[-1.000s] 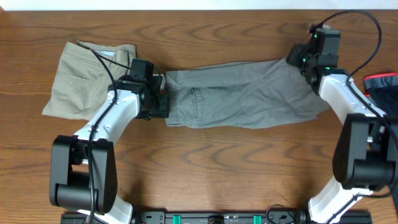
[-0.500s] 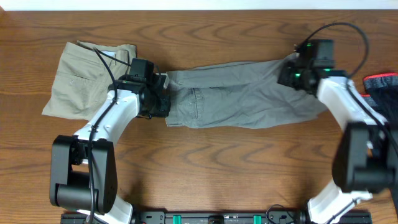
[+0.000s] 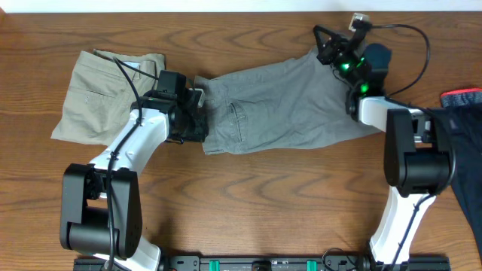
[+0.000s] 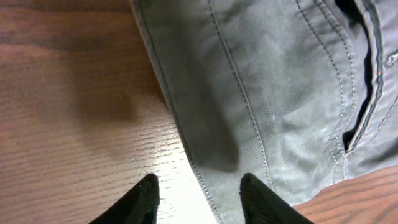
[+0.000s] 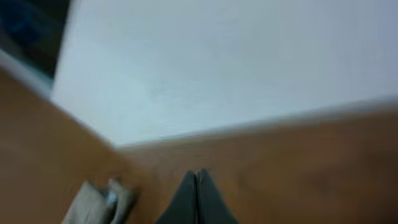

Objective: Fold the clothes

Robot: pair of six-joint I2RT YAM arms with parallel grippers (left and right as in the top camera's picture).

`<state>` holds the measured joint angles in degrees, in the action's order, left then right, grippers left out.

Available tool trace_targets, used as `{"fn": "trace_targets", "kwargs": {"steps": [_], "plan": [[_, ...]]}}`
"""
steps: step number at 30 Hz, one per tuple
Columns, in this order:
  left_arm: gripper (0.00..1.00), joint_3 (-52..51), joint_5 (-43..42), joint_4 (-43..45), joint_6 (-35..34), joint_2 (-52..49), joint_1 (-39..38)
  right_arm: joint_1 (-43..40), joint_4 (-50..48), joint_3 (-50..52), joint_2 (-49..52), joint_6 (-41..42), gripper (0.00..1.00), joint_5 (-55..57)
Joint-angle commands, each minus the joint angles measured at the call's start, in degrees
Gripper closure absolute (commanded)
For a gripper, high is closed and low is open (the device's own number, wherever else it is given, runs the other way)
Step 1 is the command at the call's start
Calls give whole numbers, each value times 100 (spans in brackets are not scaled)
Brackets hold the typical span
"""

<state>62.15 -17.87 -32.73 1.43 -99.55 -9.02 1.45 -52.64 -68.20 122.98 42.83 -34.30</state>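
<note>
Farther back now: grey shorts [image 3: 286, 105], right end

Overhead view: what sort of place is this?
Probably a robotics lab bench set up for laundry folding: a wooden table with the left arm and right arm mounted at its near edge, and grey shorts and beige shorts laid out.

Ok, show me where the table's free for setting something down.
Widest: the table strip in front of the grey shorts, between the two arm bases. Narrow strip behind the beige shorts. Crowded at the right edge, by the dark garment.
</note>
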Motion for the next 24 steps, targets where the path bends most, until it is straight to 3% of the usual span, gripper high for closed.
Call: {"fn": "trace_targets", "kwargs": {"steps": [1, 4, 8, 11, 14, 19, 24], "plan": [[52, -26, -85, 94, 122, -2, 2, -227, 1316, -20, -256, -323, 99, -1261], [52, -26, -608, 249, 415, -2, 2, -267, 2833, -20, -457, -1235, 99, -1191], [76, -26, -872, 664, 415, -4, -72, -203, 4736, -20, -697, -1869, 99, 0], [93, -26, -870, 1283, 428, -13, -238, -48, 6054, -20, -734, -1884, 99, 1384], [94, -28, -789, 2006, 874, -133, -435, 116, 7187, -20, -732, -1871, 99, 2507], [94, -26, 177, 2892, 890, -824, -529, 260, 8205, -20, -732, -2004, 99, 3475], [94, 70, 1106, 3202, 149, -1486, -278, 192, 9047, -20, -732, -2022, 99, 3886]]}}
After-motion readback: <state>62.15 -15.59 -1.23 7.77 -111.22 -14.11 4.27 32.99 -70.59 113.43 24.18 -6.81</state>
